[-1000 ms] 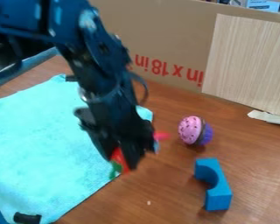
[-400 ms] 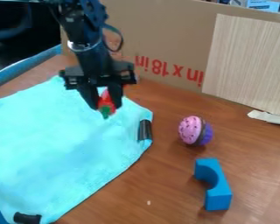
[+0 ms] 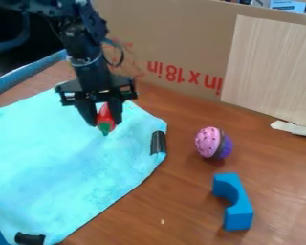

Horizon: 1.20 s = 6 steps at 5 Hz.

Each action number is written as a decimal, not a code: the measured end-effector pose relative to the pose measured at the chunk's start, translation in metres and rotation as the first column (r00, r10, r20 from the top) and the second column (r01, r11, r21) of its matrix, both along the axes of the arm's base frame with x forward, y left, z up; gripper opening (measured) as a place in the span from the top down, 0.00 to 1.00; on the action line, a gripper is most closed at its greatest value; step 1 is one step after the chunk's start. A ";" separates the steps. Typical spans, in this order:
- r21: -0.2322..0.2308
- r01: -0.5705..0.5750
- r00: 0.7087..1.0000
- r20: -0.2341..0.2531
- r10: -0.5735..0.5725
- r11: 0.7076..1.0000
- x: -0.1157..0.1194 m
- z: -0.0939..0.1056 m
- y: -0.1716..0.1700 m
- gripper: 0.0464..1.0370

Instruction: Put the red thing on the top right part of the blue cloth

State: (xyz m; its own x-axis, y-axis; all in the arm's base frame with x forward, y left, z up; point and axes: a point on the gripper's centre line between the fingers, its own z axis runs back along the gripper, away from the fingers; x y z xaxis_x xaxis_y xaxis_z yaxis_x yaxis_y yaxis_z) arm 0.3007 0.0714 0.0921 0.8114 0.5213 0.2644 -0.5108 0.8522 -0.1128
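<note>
Grips red thing (image 3: 104,114) between both fingers of gripper (image 3: 105,124), green end (image 3: 104,128) down; held over blue cloth (image 3: 60,162), toward upper right, presumably for placement there.

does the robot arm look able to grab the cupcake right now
Probably not yet: the claw has the red toy between its fingers and would likely need to release it first, though nothing seems to block the way to the cupcake.
</note>
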 end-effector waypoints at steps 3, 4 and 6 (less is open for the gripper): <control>0.043 0.084 0.996 -0.008 -0.083 0.996 -0.006 -0.019 -0.006 0.17; 0.032 0.095 0.995 -0.014 -0.095 0.995 -0.007 -0.019 -0.008 0.03; 0.006 0.223 0.975 -0.010 -0.223 0.975 0.000 0.012 -0.010 0.04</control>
